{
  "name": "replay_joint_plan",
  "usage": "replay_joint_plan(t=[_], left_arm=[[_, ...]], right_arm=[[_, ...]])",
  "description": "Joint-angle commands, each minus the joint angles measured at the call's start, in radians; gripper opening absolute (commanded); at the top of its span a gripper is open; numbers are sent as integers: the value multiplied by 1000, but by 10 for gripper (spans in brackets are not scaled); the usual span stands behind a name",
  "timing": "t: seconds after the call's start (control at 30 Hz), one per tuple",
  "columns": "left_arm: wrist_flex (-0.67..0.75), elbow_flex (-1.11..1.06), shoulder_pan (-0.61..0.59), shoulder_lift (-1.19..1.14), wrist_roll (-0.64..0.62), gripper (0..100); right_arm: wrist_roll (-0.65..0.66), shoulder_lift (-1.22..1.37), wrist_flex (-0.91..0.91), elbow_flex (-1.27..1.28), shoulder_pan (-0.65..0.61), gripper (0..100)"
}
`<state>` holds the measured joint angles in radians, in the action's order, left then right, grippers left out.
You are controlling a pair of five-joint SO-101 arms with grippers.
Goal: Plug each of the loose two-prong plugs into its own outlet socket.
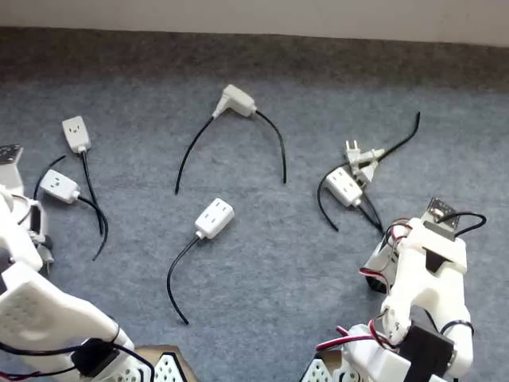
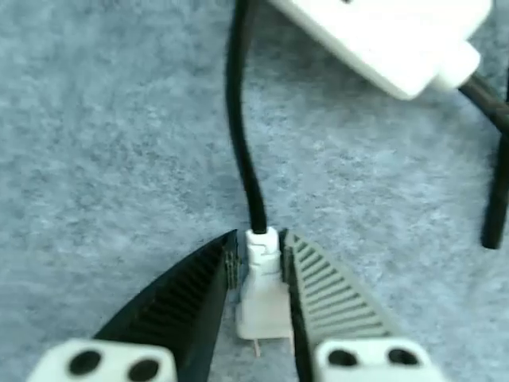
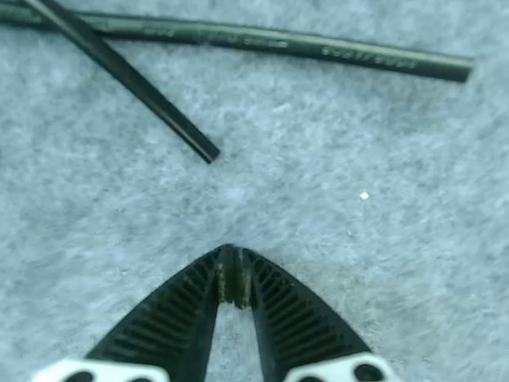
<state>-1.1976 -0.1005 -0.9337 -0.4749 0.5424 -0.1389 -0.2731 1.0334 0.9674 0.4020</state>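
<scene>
Status: left tool clamped round plug near cord end, right tool closed on nothing; risk: plug pivots in grip, mis-seats at outlet socket ahead

The high camera looks steeply down over the whole grey worktop. The left wrist camera sits just behind the left pincer, very close to that same worktop, a plug in its foreground; the right wrist camera looks likewise past the right pincer.
</scene>
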Motion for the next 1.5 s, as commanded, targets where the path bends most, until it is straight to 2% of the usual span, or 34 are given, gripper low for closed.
replay_joint_plan(t=[0.0,0.3,0.47,0.8,1.07,1.23,1.47], left_arm=[[-84,130,-39,-5,6,193],[-419,363,-7,-5,9,196],[-483,375,18,-5,9,196],[-465,360,47,-16,6,196],[-362,223,88,-12,6,196],[-258,193,51,-15,6,196],[-241,196,4,-13,11,196]], right_arm=[[-8,-22,-64,35,-7,9],[-8,-22,-68,39,-7,9],[-8,-22,-93,42,-7,9],[-8,-22,-94,44,-7,9],[-8,-22,-94,44,-7,9],[-8,-22,-94,44,-7,9],[-8,-22,-94,44,-7,9]])
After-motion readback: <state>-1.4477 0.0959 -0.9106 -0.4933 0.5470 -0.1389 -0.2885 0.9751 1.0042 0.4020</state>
